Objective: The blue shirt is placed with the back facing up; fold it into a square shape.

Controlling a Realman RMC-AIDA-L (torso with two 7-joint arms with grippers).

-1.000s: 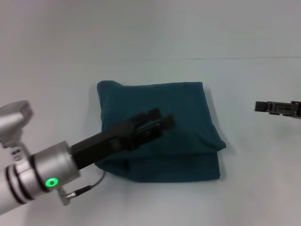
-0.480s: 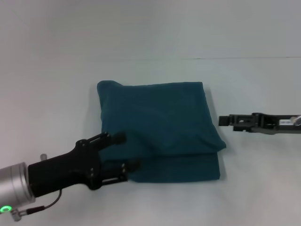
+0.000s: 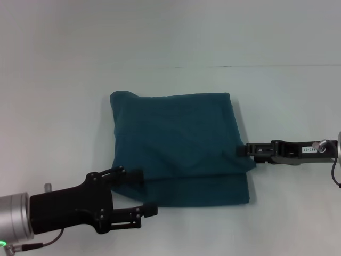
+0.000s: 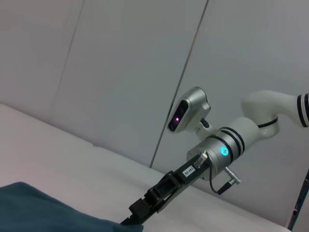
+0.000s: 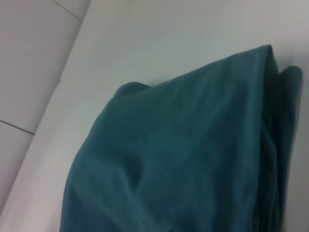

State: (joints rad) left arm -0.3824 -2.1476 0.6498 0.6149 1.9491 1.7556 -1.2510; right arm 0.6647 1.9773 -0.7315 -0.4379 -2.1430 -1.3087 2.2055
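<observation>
Dark teal-blue knit shirt point(image 3: 181, 149), already folded to a rough square, lies mid white bench point(image 3: 64, 80). My left gripper point(image 3: 143, 193), fingers spread, hovers at its near-left corner; right gripper point(image 3: 242, 150) touches its right edge, fingers also spread. Only tidying seems left.

The blue shirt point(image 3: 181, 149) lies folded into a rough, slightly rumpled square.

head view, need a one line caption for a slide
Folded blue shirt on the white table, open left gripper at its near-left corner, right gripper at its right edge.
</observation>
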